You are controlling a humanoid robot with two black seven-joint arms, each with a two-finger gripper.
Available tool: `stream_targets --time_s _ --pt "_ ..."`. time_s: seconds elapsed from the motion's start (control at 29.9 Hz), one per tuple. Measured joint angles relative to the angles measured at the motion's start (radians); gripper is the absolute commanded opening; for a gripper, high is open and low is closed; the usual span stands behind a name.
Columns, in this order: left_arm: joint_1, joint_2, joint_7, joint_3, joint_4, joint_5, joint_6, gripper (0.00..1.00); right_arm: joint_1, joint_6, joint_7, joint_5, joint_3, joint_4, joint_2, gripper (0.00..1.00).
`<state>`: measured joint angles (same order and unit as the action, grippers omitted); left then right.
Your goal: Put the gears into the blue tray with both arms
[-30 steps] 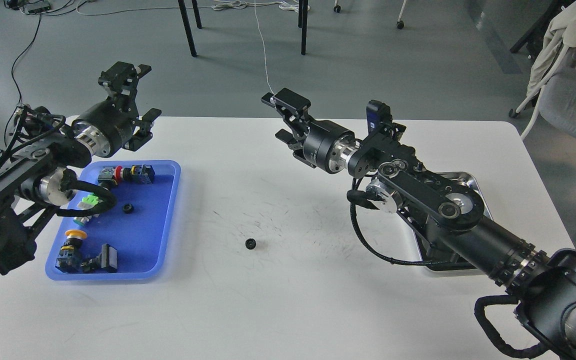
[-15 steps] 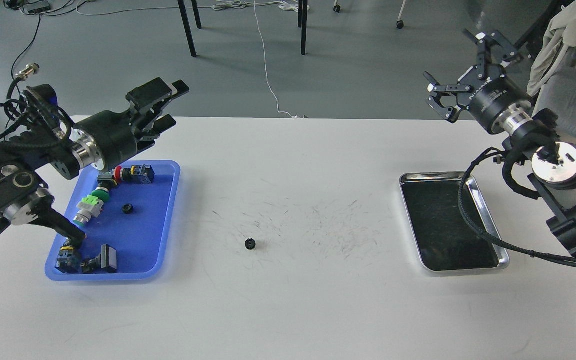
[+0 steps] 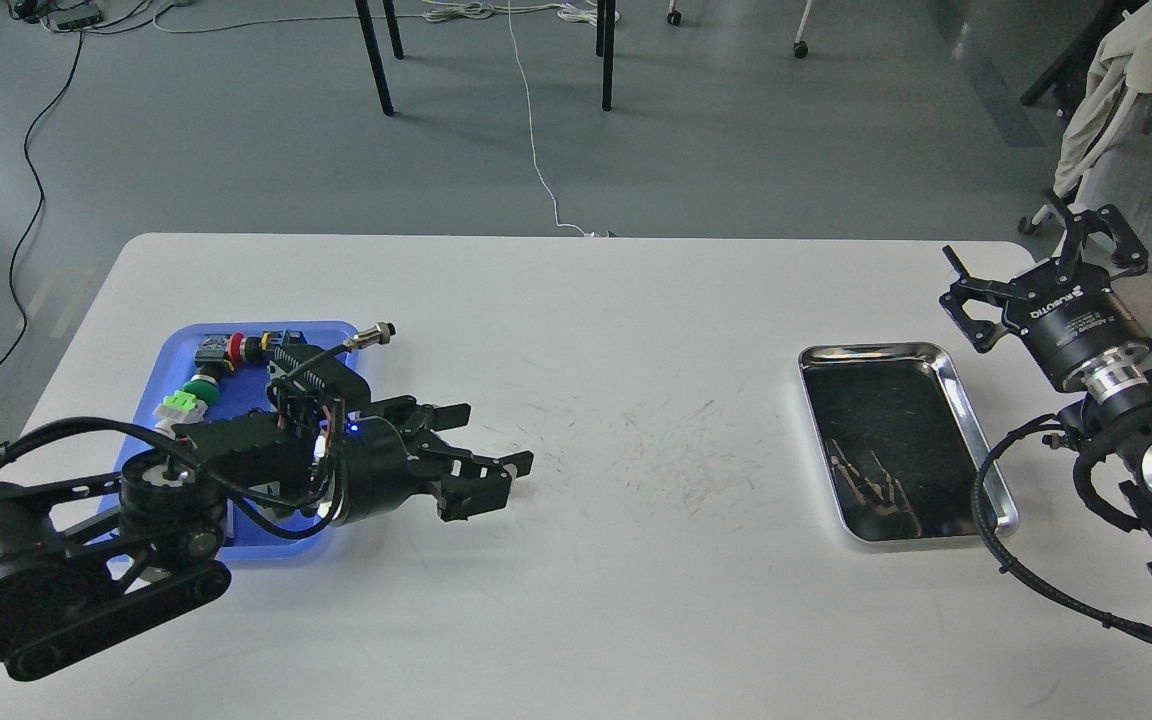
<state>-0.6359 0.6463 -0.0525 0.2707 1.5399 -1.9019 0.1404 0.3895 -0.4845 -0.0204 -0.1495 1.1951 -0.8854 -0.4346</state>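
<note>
The blue tray (image 3: 158, 372) lies at the left of the white table, and my left arm covers most of it. No gears show in this view. The patch of table just right of the tray is covered by my left gripper (image 3: 492, 452). It lies low over the table with its fingers spread open, and I see nothing held between them. My right gripper (image 3: 1021, 245) is raised at the table's far right edge, open and empty, pointing up and away.
Red and green push-button switches (image 3: 204, 380) sit in the tray's back left part. A shiny steel tray (image 3: 976, 440) lies at the right with no parts in it. A loose cable plug (image 3: 368, 337) from my left arm hangs over the blue tray's back corner.
My left arm swung down from above the tray's back and now reaches low to the right, covering the spot where a gear lay. My right arm drew back to the far right.
</note>
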Motion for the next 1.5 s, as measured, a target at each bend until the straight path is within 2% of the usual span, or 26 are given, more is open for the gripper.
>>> stream_targets --time_s 0.23,0.47,0.57,0.67,0.77,0.84,0.87,0.9,0.94,0.97,1.3,1.5 --pt "0.052 -0.104 0.025 -0.006 -0.113 -0.184 -0.038 0.94 -0.002 -0.001 0.002 0.002 0.001 0.0 0.006 0.96" --pt "0.082 -0.144 0.04 -0.005 -0.168 -0.252 -0.043 0.82 -0.002 -0.001 0.002 0.002 0.001 0.0 0.004 0.96" --pt "0.092 -0.15 0.04 -0.003 -0.182 -0.266 -0.044 0.74 -0.002 -0.002 0.002 0.002 -0.003 -0.001 0.004 0.96" --pt "0.103 -0.152 0.04 -0.001 -0.193 -0.274 -0.045 0.63 -0.003 -0.003 0.002 0.002 -0.005 -0.002 0.004 0.96" --pt "0.107 -0.153 0.04 -0.001 -0.203 -0.279 -0.045 0.44 -0.003 -0.003 0.002 0.002 -0.005 -0.002 0.004 0.96" --pt "0.113 -0.153 0.04 -0.001 -0.205 -0.28 -0.045 0.39 -0.003 -0.004 0.002 0.002 -0.005 -0.002 0.004 0.96" --pt "0.116 -0.152 0.04 -0.001 -0.206 -0.28 -0.045 0.32 -0.003 -0.004 0.002 0.002 -0.005 -0.002 0.004 0.96" --pt "0.118 -0.151 0.04 0.0 -0.207 -0.28 -0.045 0.19 -0.003 -0.004 0.002 0.002 -0.005 -0.002 0.004 0.96" --pt "0.119 -0.151 0.04 0.0 -0.207 -0.28 -0.045 0.11 -0.003 -0.004 0.002 0.002 -0.005 -0.002 0.004 0.96" --pt "0.121 -0.151 0.04 0.0 -0.208 -0.28 -0.046 0.08 -0.003 -0.004 0.002 0.003 -0.005 -0.002 0.004 0.96" --pt "0.143 -0.138 0.037 0.02 -0.205 -0.28 -0.046 0.05 -0.003 -0.004 0.002 0.004 -0.01 0.0 0.004 0.96" --pt "0.136 -0.013 0.033 0.145 -0.117 -0.216 -0.044 0.05 -0.001 -0.004 0.002 0.004 -0.007 -0.001 -0.007 0.96"
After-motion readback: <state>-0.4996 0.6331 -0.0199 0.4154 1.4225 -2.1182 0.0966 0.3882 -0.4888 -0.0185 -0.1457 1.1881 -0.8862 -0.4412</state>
